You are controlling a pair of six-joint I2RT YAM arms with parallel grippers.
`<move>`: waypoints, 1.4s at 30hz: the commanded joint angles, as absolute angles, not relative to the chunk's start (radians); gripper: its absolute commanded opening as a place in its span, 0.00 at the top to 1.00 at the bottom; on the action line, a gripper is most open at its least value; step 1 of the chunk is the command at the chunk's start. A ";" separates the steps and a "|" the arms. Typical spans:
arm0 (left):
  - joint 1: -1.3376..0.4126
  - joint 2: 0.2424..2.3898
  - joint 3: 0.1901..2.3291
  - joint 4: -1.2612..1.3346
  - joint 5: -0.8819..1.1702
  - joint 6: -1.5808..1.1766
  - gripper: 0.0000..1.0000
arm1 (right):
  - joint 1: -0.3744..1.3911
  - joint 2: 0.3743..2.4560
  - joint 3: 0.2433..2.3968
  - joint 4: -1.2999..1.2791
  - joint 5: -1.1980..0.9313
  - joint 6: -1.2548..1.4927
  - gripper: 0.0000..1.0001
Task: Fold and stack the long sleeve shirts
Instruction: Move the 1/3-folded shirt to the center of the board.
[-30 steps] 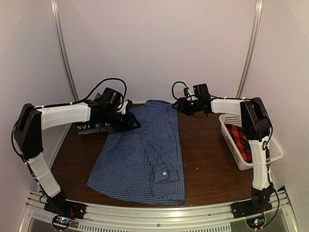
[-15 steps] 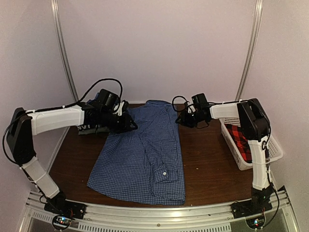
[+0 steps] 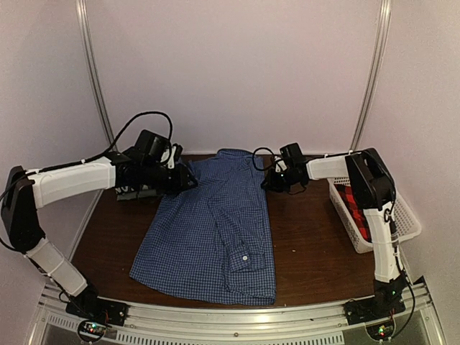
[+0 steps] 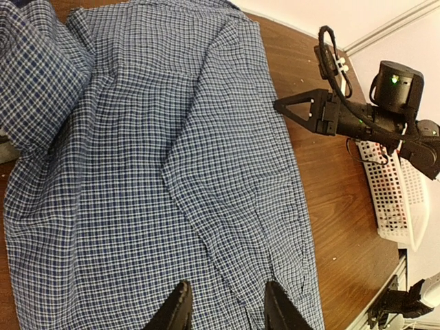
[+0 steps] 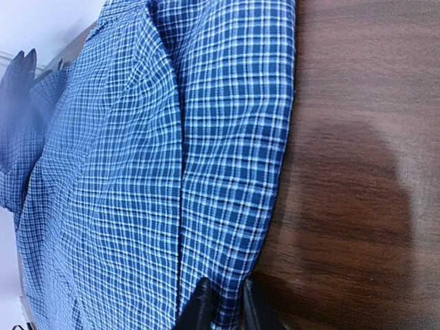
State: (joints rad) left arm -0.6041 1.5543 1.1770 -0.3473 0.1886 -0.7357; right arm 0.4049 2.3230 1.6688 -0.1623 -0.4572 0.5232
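Lying flat: blue-and-white check shirt [image 3: 215, 230], centre of table [image 3: 309, 230]. Right side folded inward, buttoned cuff on top; judged mid-fold.

Left gripper [image 4: 227, 302] at far-left shoulder, fingers spread, nothing between. Right gripper [image 5: 225, 306] low at far-right edge, fingers close together astride cloth edge; cannot tell if pinching.

Judgement: right arm alone is taking hold of the shirt's edge, while left arm moves away.

White basket [image 3: 342, 213] at right, well apart from the check shirt: red-and-black plaid shirt [image 3: 359, 215] inside, not yet folded.
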 commanded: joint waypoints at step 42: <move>-1.028 2.009 1.386 -0.537 0.193 -0.717 0.64 | 0.154 2.231 1.558 -0.350 -0.240 0.314 1.00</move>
State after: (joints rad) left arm -1.0161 1.9915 1.3384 -0.5198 0.1543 -0.7296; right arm 0.1768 2.2456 1.5963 -0.2729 -0.3214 0.3347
